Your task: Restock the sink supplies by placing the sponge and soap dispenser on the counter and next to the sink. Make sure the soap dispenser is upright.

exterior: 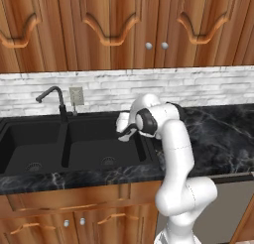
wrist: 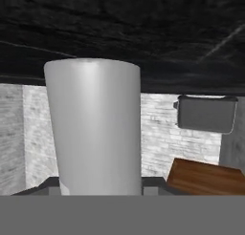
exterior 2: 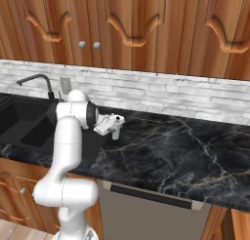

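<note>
Currently the gripper (exterior 2: 115, 128) hangs low over the desk (exterior 2: 166, 151), just right of the sink (exterior: 74, 144). A slim pale cylinder, the soap dispenser (wrist: 95, 129), sits between its fingers; in the hand view it takes up the centre of the frame, close to the camera. Gripper appears pinched on it, though the fingertips themselves are not clear in any view.

- Hand view is rolled over: black marble surface runs along the top of the frame, brick backsplash below. The grey wall outlet plate (wrist: 206, 113) and a wooden block (wrist: 206, 179) show beyond the bottle.
- From the right base view the bottle's lower end looks near or touching the desk; contact cannot be confirmed.
- Sponge not located.

Judgement on the step: this looks like the set-down of the dispenser. To do it well, keep the bottle's axis vertical, lower until the base seats flat on the marble, stay back from the basin edge, then spread the fingers slowly and lift straight up so nothing tips it.
</note>
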Motion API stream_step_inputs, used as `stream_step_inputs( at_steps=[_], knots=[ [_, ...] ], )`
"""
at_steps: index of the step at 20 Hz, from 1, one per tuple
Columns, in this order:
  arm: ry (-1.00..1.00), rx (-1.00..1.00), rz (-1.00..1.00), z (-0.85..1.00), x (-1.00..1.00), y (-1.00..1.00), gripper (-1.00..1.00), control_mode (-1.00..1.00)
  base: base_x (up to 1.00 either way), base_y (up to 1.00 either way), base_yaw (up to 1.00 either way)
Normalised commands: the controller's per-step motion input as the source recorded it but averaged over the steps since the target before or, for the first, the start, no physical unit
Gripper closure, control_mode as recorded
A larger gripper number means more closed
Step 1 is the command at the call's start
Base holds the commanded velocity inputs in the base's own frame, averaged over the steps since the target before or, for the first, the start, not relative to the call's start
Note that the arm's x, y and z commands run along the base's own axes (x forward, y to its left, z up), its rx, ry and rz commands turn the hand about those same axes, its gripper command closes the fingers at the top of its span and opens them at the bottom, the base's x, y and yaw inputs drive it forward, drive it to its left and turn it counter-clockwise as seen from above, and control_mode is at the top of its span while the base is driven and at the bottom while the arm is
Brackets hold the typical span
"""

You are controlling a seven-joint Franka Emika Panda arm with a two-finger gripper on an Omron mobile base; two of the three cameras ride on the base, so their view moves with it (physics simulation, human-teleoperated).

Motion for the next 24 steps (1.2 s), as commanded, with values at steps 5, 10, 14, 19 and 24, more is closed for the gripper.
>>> stream_step_inputs(
  at_steps=[5,10,14,19,24],
  knots=[
    [0.01,-0.01,0.0,-0.17,0.0,0.12,1.0,-1.0,0.0,0.0,0.0],
    [0.01,-0.02,0.0,-0.18,0.0,0.31,-1.0,-1.0,0.0,0.0,0.0],
    [0.0,-0.03,0.0,-0.05,0.0,0.41,-1.0,-1.0,0.0,0.0,0.0],
    [0.0,0.0,0.0,0.0,0.06,0.15,-1.0,-1.0,0.0,0.0,0.0],
    [0.0,0.0,0.0,0.01,0.15,0.0,-1.0,-1.0,0.0,0.0,0.0]
  ],
)
